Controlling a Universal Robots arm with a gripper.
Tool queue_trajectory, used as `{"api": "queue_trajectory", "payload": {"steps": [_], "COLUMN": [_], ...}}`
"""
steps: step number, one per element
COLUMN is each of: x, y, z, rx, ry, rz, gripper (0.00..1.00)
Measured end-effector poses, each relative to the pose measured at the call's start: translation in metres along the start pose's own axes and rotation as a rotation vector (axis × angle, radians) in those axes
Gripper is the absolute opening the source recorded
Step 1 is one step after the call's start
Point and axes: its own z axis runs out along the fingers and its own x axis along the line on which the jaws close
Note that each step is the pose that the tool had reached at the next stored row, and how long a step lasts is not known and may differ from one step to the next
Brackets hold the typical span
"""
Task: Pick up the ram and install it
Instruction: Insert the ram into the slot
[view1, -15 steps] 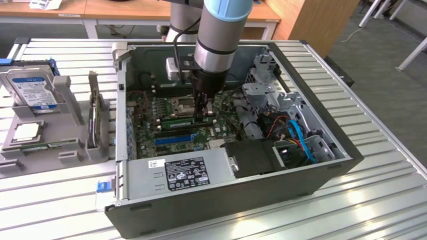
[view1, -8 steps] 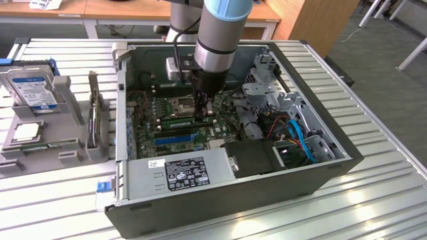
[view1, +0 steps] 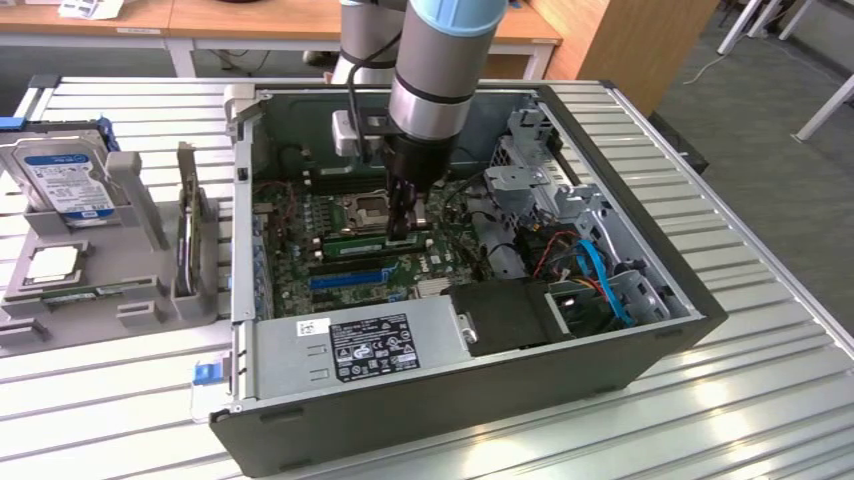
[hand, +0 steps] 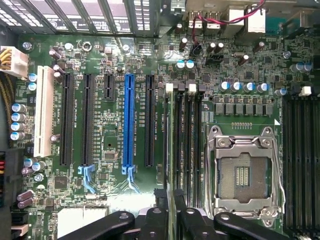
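The ram (hand: 175, 145) is a thin green stick seen edge-on, standing along one of the black memory slots next to the empty processor socket (hand: 242, 172). My gripper (hand: 172, 205) is shut on its near end, one black finger on each side. In the exterior view the gripper (view1: 400, 232) reaches straight down into the open computer case (view1: 641, 330), with the ram (view1: 363, 243) as a green strip under it on the motherboard. I cannot tell whether the stick is fully seated in the slot.
A grey holder (view1: 134, 300) at the exterior view's left carries a hard drive (view1: 67, 180) and a square processor chip (view1: 51, 265). Inside the case are the power supply (view1: 360, 345), a drive cage (view1: 534, 170) and blue cables (view1: 601, 280). A blue expansion slot (hand: 129, 125) lies near the memory slots.
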Motion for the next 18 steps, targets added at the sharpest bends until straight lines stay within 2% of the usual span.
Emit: {"api": "queue_trajectory", "payload": {"steps": [8, 18], "x": [0.0, -0.001], "y": [0.0007, 0.0019], "z": [-0.0116, -0.0341], "rx": [0.0, 0.0], "ry": [-0.0002, -0.0009], "rz": [0.0, 0.0], "gripper": [0.18, 0.18]}}
